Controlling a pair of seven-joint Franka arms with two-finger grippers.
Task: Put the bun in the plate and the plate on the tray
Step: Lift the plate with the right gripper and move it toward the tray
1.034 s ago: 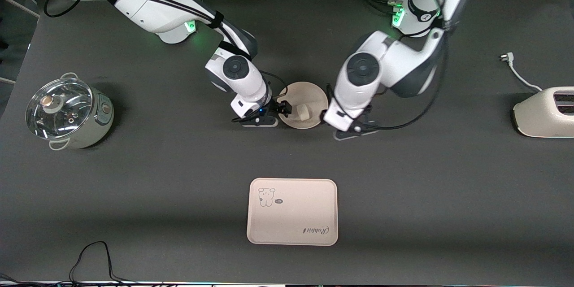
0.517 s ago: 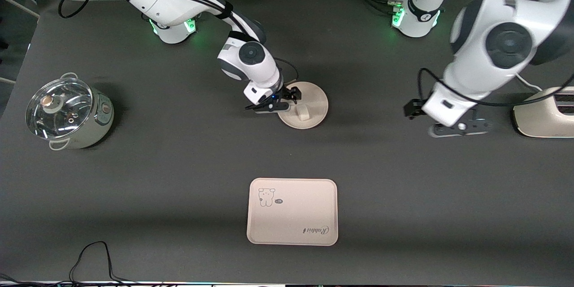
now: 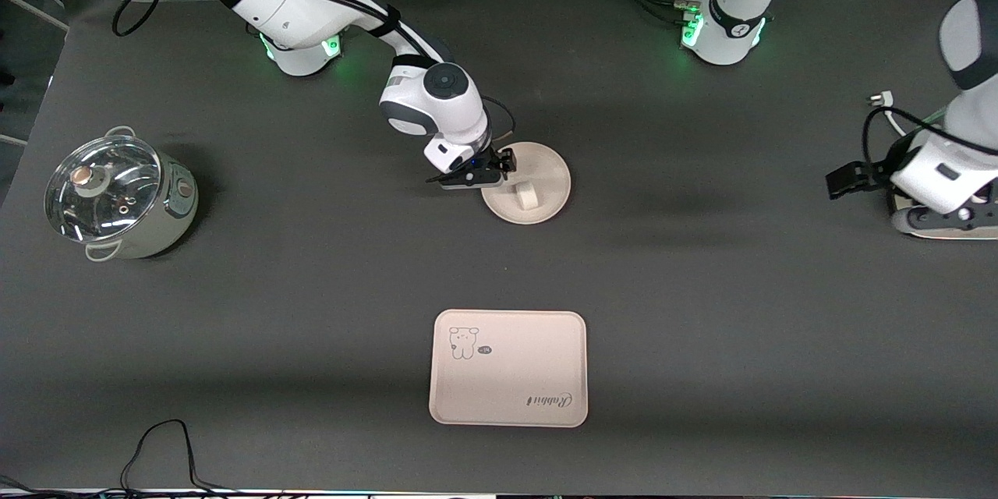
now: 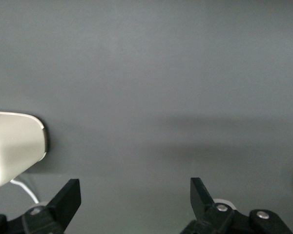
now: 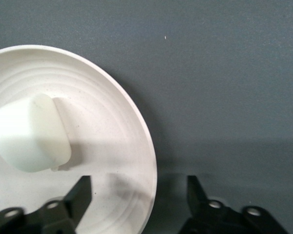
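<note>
From the front view the whole table (image 3: 702,288) shows: the plate (image 3: 546,171) sits mid-table toward the robots' bases, the bun (image 3: 526,196) lying in it on the part nearer the front camera, and the tray (image 3: 508,368) lies well apart from the plate, nearer the front camera, its long sides running along the table. The right gripper (image 3: 499,165) is at the plate's rim on the right arm's side. The right wrist view adds what the front view cannot: the right gripper (image 5: 139,195) has its fingers spread wide, one finger over the plate's (image 5: 112,126) inside, the other over bare table, the rim between them and nothing gripped. There the bun (image 5: 31,134) lies on its side, its long axis level with the plate's floor. The left gripper (image 3: 846,179) hangs over the table's left-arm end beside a toaster (image 3: 947,222); the left wrist view shows its fingers (image 4: 68,200) wide apart and empty, the toaster's (image 4: 14,151) rounded end at the edge. A lidded pot (image 3: 117,199) stands at the right arm's end.
</note>
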